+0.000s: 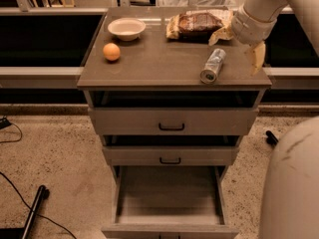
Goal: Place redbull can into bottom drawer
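A single camera sits high before the cabinet [164,66], facing it and tilted down onto its top and drawer fronts (near enough that the cabinet fills mid-frame); the gripper [237,50], fingers spread, hangs above the cabinet's right rear.

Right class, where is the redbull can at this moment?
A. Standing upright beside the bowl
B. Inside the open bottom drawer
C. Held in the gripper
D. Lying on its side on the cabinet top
D. The redbull can lies on its side near the front right of the cabinet top. It is apart from the open gripper, which hovers just to its right, and the bottom drawer is pulled out below.
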Available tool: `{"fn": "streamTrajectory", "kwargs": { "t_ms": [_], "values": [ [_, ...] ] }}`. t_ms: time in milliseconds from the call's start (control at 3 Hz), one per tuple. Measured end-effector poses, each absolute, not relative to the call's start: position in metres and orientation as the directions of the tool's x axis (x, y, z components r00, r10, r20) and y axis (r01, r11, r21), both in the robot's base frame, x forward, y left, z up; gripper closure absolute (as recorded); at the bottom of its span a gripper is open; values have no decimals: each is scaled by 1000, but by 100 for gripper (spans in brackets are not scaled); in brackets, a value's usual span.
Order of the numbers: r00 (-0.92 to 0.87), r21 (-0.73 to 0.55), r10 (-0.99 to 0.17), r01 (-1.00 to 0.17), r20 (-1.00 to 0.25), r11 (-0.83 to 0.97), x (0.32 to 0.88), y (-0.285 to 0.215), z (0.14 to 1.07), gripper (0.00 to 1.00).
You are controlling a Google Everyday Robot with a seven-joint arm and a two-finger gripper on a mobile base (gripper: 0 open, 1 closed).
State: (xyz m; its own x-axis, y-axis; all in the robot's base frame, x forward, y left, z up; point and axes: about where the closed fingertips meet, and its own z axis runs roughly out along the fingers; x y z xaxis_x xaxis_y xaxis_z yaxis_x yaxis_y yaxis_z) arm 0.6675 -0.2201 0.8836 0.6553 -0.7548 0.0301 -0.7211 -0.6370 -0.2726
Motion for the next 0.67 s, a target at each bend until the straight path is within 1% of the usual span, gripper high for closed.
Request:
{"fn": "streamTrajectory", "kwargs": {
  "t_ms": [333,667],
  "values": [
    [724,-235,-689,-663,40,-711,683,-210,858,42],
    [771,-181,-635,-618,53,-765,695,-204,834,62]
  ]
}}
